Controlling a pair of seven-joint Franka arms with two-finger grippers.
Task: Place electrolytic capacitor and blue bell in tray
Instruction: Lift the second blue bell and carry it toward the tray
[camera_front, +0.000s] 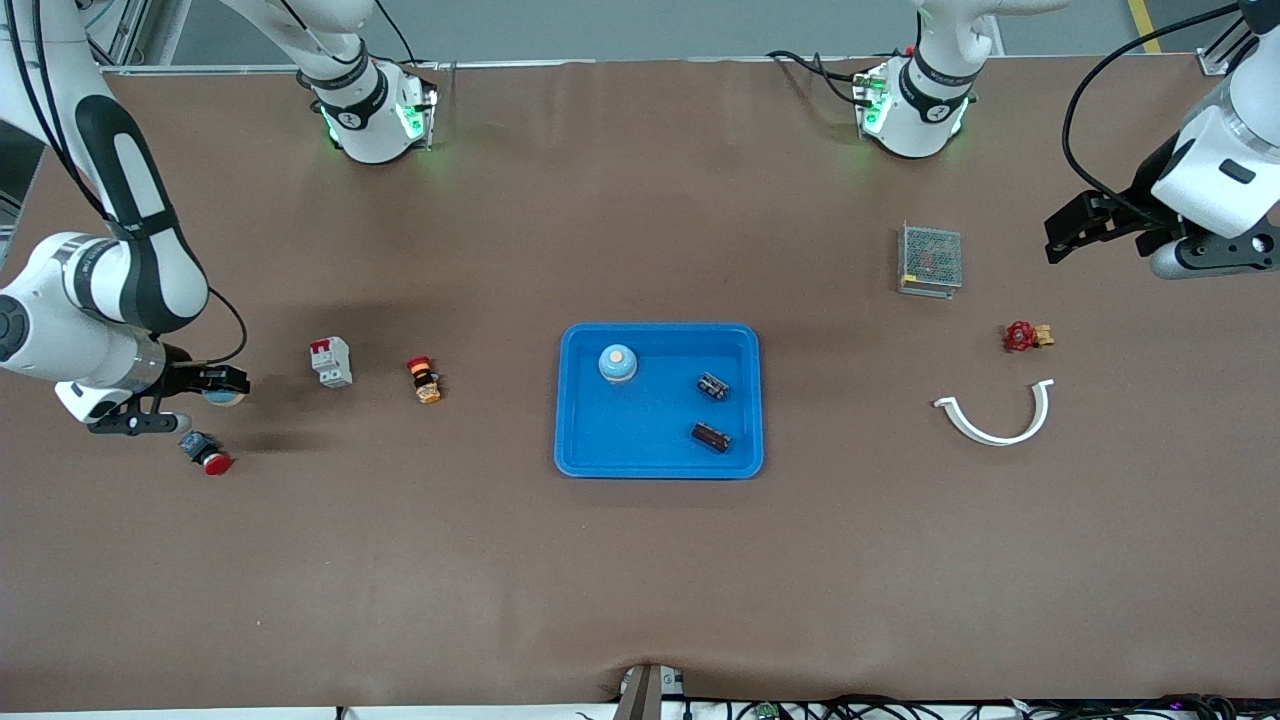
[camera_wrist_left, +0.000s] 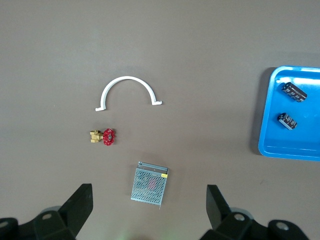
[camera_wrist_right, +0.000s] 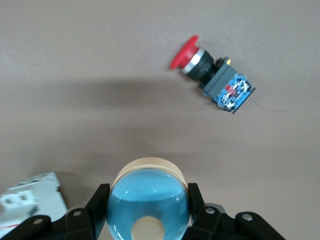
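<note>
The bright blue tray (camera_front: 580, 440) lies mid-table. In it are a blue bell (camera_front: 618, 363) and two dark electrolytic capacitors (camera_front: 712, 386) (camera_front: 711, 437). The capacitors also show in the left wrist view (camera_wrist_left: 293, 92) (camera_wrist_left: 287, 120), with the tray's corner (camera_wrist_left: 267, 145). My right gripper (camera_front: 222, 385) is shut on a second blue bell (camera_wrist_right: 149, 202) with a cream base. It is low over the table near the right arm's end. My left gripper (camera_front: 1062, 238) is open and empty in the air at the left arm's end; in its wrist view (camera_wrist_left: 148, 192) it is above the mesh box.
A metal mesh box (camera_front: 930, 259), a red-handled brass valve (camera_front: 1022, 336) and a white curved clip (camera_front: 995, 415) lie toward the left arm's end. A white-and-red breaker (camera_front: 331, 361), an orange push button (camera_front: 424, 380) and a red mushroom button (camera_front: 205, 453) lie toward the right arm's end.
</note>
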